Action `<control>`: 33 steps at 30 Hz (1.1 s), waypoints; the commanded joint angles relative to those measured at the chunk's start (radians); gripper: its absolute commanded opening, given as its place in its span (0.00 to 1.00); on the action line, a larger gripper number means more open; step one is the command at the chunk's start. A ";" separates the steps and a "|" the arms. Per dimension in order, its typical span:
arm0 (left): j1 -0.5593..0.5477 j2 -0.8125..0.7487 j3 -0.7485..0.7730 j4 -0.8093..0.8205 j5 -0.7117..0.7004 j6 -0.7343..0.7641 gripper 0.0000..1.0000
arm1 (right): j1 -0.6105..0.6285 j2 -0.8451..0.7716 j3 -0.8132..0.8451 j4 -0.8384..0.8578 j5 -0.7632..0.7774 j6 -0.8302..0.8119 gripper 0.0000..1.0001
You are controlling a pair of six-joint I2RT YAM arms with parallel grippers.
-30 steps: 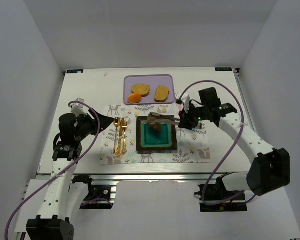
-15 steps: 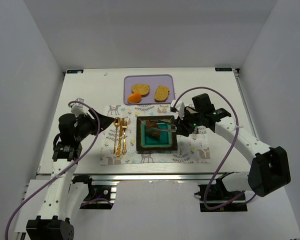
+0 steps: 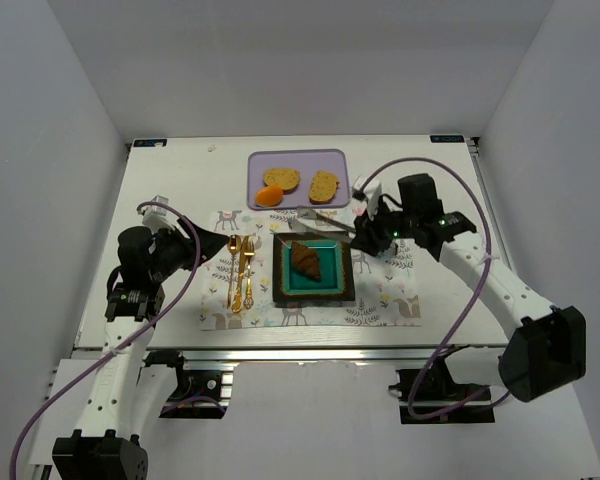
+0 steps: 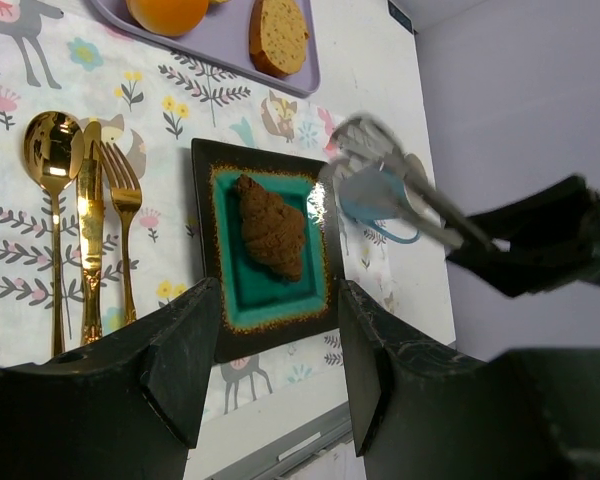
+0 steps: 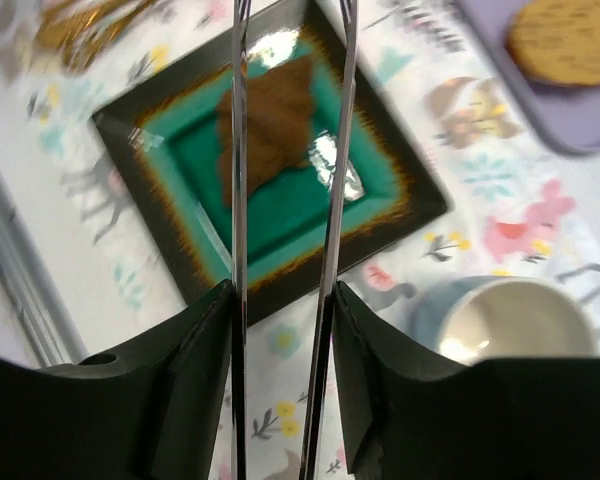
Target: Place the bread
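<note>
The dark brown croissant roll lies free on the teal plate on the placemat. It also shows in the left wrist view and the right wrist view. Two golden-tan slices lie on the purple tray. My right gripper is shut on metal tongs. The tong arms stand apart, empty, above the plate's far edge. My left gripper is open and empty, left of the placemat.
A small orange fruit sits on the tray's front left. A gold spoon, knife and fork lie left of the plate. A light blue cup stands right of the plate, below my right gripper.
The tongs lowered the croissant onto the plate, let it go, then rose and drew back toward the tray. The left arm has not moved.
</note>
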 commanded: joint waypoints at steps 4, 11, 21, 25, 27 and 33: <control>0.002 0.010 0.022 0.011 0.009 0.006 0.60 | -0.190 0.261 0.255 0.128 -0.005 0.350 0.42; 0.002 0.002 0.022 0.003 -0.003 0.006 0.60 | -0.316 0.571 0.534 0.067 0.012 0.384 0.40; 0.002 -0.004 0.022 -0.018 -0.017 0.006 0.60 | -0.321 0.702 0.614 0.059 -0.028 0.366 0.46; 0.002 -0.001 0.023 -0.021 -0.017 0.008 0.60 | -0.321 0.719 0.620 0.065 -0.031 0.366 0.47; 0.002 0.001 0.025 -0.023 -0.017 0.008 0.60 | -0.322 0.734 0.623 0.068 -0.024 0.367 0.48; 0.002 0.002 0.032 -0.032 -0.018 0.011 0.60 | -0.321 0.775 0.634 0.067 -0.025 0.355 0.47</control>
